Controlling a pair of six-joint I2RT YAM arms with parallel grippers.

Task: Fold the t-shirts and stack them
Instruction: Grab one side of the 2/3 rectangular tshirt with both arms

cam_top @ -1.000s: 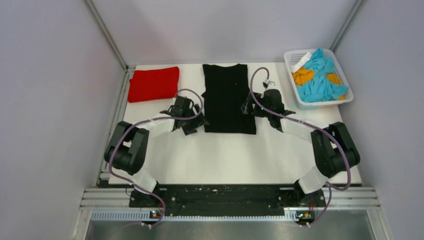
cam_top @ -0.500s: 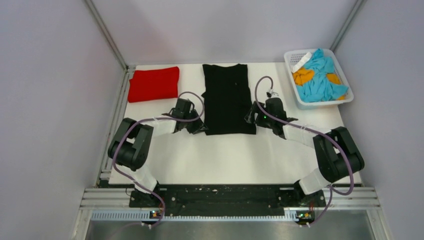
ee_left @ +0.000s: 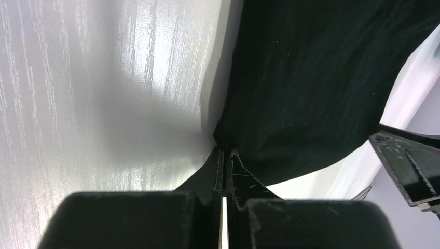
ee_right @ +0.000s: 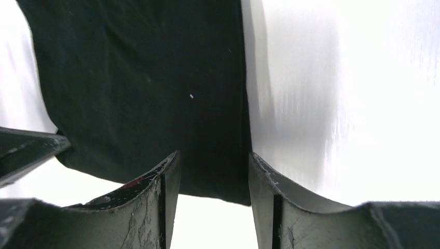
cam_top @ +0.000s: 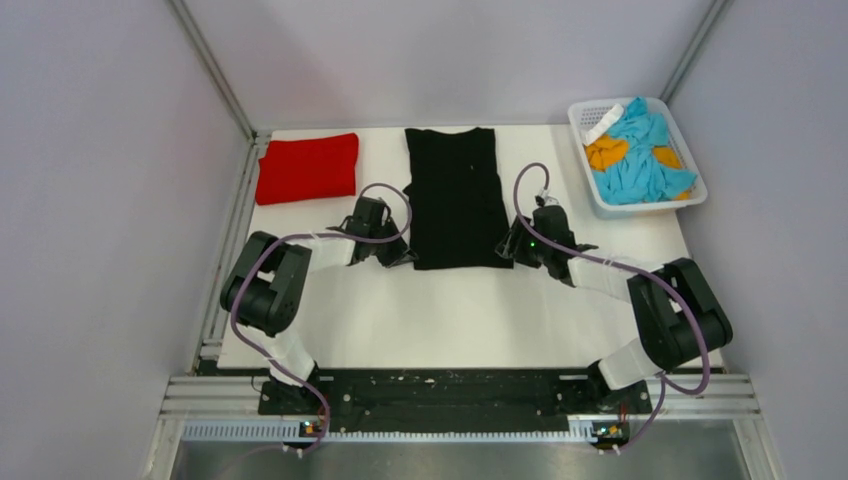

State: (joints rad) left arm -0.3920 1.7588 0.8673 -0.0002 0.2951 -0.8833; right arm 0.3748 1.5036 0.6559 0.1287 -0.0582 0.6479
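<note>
Left gripper (ee_left: 224,153): tips pressed flat together w/ no gap, right on the near-left corner of the black t-shirt (cam_top: 455,195), and it looks to have the hem pinched there, though the cloth betw. the pads is too thin to see for sure. Right gripper (ee_right: 214,158): its fingers (ee_right: 264,181) stand apart, straddling the near-right corner, cloth lying in the gap, so nothing clamped on that side yet. From the tips the shirt runs straight away toward the far edge of the worktop (cam_top: 450,315). It's a long narrow strip, sleeves tucked in, long axis near-to-far, lying flat at mid-width and reaching almost to the far edge. Each arm sits at its own near corner, neither nearer than the other, so I'd guess the next bit is both lifting the near hem and carrying it along that axis to halve the strip, but the right side needs a grip first or the fold goes skew. Red t-shirt (cam_top: 307,167) sits folded in the far-left corner, well apart from the black one. Basket (cam_top: 640,208) in the far-right corner holds blue and orange cloth.
</note>
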